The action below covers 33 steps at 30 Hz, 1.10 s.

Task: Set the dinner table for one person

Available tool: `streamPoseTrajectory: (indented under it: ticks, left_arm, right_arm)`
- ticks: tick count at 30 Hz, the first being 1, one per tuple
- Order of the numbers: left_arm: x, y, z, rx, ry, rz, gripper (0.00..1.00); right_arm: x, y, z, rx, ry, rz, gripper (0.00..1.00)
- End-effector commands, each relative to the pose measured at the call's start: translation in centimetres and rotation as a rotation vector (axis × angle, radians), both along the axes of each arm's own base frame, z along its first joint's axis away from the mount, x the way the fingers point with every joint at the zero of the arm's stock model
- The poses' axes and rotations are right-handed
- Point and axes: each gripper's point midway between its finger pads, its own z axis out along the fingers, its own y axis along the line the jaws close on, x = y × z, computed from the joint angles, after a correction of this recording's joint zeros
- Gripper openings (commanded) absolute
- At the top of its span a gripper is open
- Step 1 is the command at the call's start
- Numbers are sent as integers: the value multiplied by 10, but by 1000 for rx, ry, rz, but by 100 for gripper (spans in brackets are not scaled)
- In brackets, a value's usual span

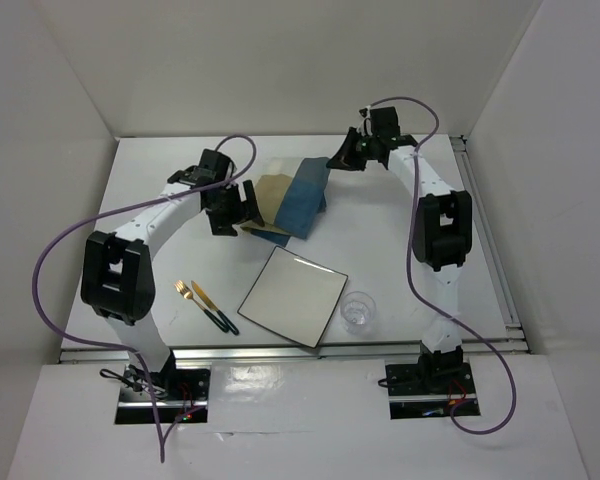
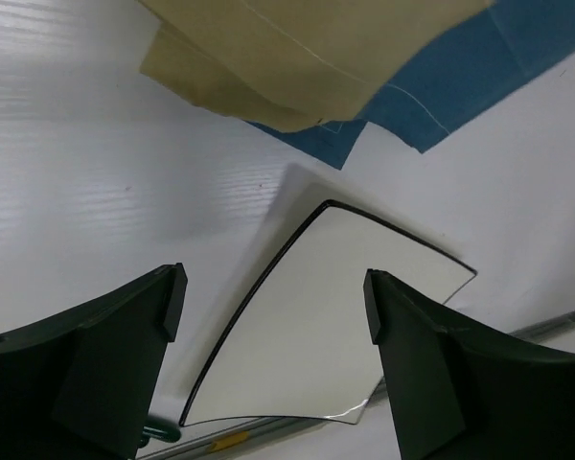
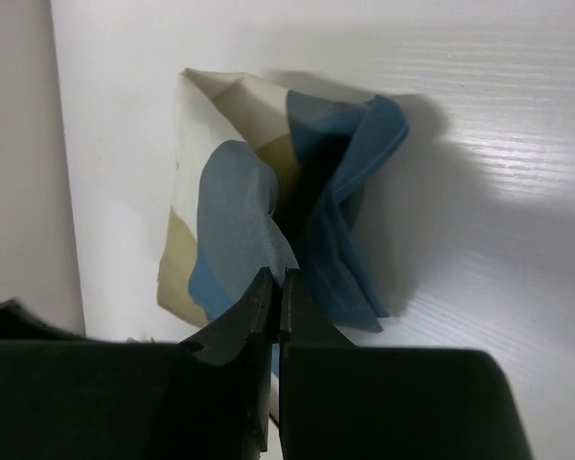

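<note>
The big white counter (image 1: 380,250) lies under everything. At its far middle sits the blue and tan cloth (image 1: 300,200), bunched up, with one corner lifted. The right tool (image 3: 278,287) is clenched on a blue fold of it. The left tool (image 2: 273,287) hangs released, fingers wide apart, just beside the cloth's left edge. Nearer the arms lies a square white plate (image 1: 293,296) with a dark rim. A clear glass (image 1: 358,312) stands upright just right of it. A fork (image 1: 196,305) and knife (image 1: 216,310) lie side by side on its left.
</note>
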Motion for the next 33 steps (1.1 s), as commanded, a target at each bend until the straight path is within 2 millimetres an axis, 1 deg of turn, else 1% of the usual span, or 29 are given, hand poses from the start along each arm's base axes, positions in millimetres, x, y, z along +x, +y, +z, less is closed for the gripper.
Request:
streamPoseTrajectory:
  ticks: [1,2,3,4,5,7,8,9,10,11,12,14,15,17,18,20,21,22,24,25,26,27,28,29,30,31,33]
  left_arm:
    - [13,4,-14,-170,53,80,94]
    - [13,1,-17,-221,76,81,94]
    - [15,2,-16,-250,75,93,94]
    - [17,6,-23,-274,91,116,95]
    - [22,-2,-15,-330,80,114,100]
    - [25,-1,-28,-351,122,147,100]
    - [32,-4,-25,-372,118,159,100]
    - [33,-5,-29,-376,125,169,100]
    - [40,-1,-30,-386,120,192,100]
    - [43,-5,-33,-418,126,205,100]
    - [46,-11,-26,-462,117,193,100]
    - [53,-13,-23,-483,88,204,100]
    - [56,-10,-25,-468,84,226,100]
    - [66,-9,-22,-472,49,253,100]
    - [68,-4,-24,-478,45,272,100]
    - [71,-4,-23,-527,42,296,100]
    - [71,-8,-22,-557,63,294,98]
    - [69,-4,-31,-559,92,324,98]
    - [61,-4,-40,-575,154,382,93]
    - [58,-5,-39,-562,149,411,90]
    - [48,-6,-48,-562,165,433,87]
    - [56,-8,-39,-610,123,453,80]
    - [56,-8,-37,-628,115,466,78]
    - [56,-9,-37,-640,114,476,78]
    - [59,-9,-35,-651,106,480,78]
    - [64,-8,-36,-646,98,487,85]
    - [68,-13,-37,-637,101,484,93]
  right_arm:
    - [-10,7,65,43,-134,46,0]
    - [-9,7,65,38,-140,51,0]
    - [-10,7,70,39,-149,51,0]
    - [-12,8,71,47,-148,61,0]
    - [-12,8,71,47,-148,61,0]
    - [-15,9,75,54,-146,70,0]
    - [-17,10,76,60,-145,79,0]
    - [-17,10,76,60,-145,79,0]
    - [-18,10,74,59,-136,79,0]
    - [-18,10,74,59,-136,79,0]
    - [-19,10,73,58,-127,79,0]
    - [-20,9,75,52,-130,83,0]
    - [-19,8,74,46,-131,76,0]
    - [-20,8,73,45,-122,76,0]
    - [-20,8,73,45,-122,76,0]
    - [-20,8,73,45,-122,76,0]
    - [-21,9,73,52,-121,84,0]
    - [-21,9,73,52,-121,85,0]
    - [-22,10,74,57,-115,80,0]
    - [-23,11,74,62,-114,87,0]
    - [-23,11,74,62,-114,87,0]
    - [-22,11,78,64,-123,87,0]
    - [-22,11,78,64,-123,87,0]
    - [-22,11,78,64,-123,87,0]
    - [-22,11,78,64,-123,87,0]
    - [-21,9,82,58,-133,78,0]
    - [-22,9,81,56,-124,77,0]
